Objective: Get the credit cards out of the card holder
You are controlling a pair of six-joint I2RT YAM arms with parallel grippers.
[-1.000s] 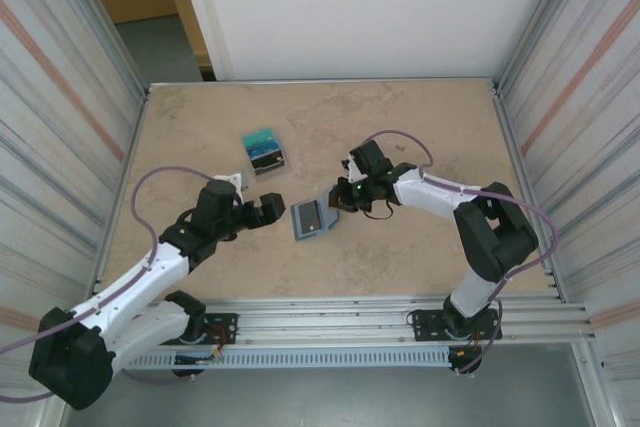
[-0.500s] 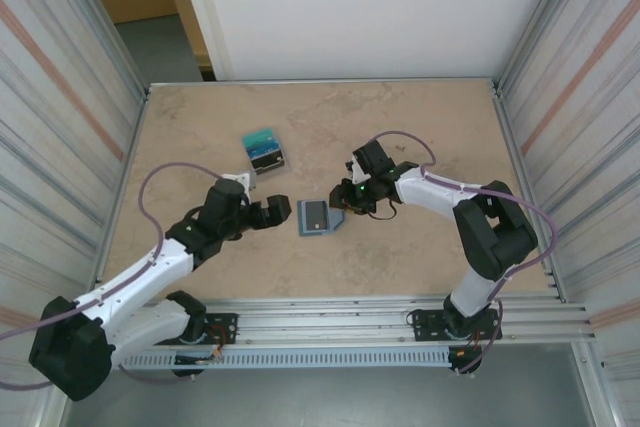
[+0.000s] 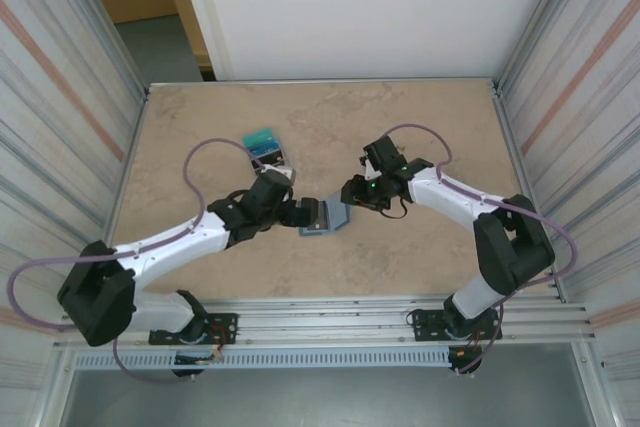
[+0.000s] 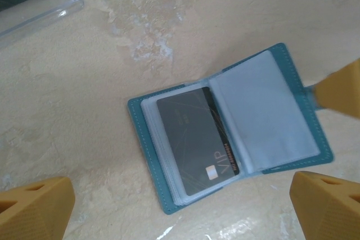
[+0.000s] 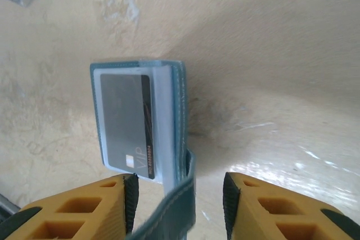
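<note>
Left wrist cam gives you wallet open on table, 1 dark VIP card in sleeve. Right wrist cam: one half lifted between right gripper jaws, apart. Left gripper jaws wide.

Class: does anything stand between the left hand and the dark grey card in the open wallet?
Nothing solid. The left hand hangs open over the slate-blue bifold wallet, spread with the dark grey plastic card face up. The right hand is at the far flap, off to the side. A clear sleeve may cover the card.
</note>
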